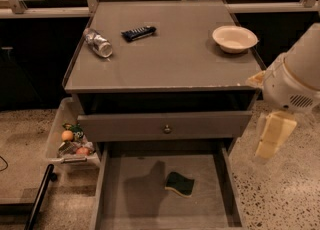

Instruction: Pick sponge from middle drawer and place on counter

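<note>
The sponge (180, 183) lies dark green face up on the floor of the open middle drawer (135, 194), right of its centre, with a pale yellow edge showing. The counter (170, 54) is the flat grey cabinet top above, with chips on its front edge. My gripper (273, 135) hangs from the white arm (295, 76) at the right, outside the cabinet, beside the drawer's right wall and well above the sponge. It holds nothing that I can see.
On the counter lie a clear plastic bottle (98, 42), a dark blue snack-bar wrapper (138, 32) and a white bowl (234, 38). A closed drawer front with a round knob (167, 129) sits above the open drawer. A clear bin of items (72, 140) stands on the floor at left.
</note>
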You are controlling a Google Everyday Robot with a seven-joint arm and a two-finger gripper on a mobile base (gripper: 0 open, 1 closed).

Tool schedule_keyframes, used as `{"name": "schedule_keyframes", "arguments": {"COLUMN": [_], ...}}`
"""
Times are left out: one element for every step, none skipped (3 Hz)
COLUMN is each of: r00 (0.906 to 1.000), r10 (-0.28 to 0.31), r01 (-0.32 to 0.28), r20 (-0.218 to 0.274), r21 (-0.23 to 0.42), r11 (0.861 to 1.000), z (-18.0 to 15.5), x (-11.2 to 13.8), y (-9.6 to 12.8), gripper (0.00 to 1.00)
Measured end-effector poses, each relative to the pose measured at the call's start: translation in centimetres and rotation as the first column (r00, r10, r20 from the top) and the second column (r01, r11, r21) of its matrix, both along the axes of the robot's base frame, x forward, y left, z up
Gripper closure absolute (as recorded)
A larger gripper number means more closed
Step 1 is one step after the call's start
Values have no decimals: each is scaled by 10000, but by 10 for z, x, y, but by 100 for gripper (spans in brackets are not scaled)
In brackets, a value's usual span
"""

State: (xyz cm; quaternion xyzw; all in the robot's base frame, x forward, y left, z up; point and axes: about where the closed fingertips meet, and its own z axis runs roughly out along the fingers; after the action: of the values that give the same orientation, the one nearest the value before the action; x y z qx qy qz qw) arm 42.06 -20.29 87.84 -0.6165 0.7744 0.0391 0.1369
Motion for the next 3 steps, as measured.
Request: {"name": "schedule_keyframes", "arguments": {"r00": [9980,9947,9948], "r10": [601,946,942], "r01": [-592,-921,-917], "r20": [-189,-394,-395], "r21": [457,601,603], "r11": [9972,9939,9940], "z": [-57,-116,-116], "x": [-13,-19,-19], "y": [7,11,11], "gripper": [0,0,0]}}
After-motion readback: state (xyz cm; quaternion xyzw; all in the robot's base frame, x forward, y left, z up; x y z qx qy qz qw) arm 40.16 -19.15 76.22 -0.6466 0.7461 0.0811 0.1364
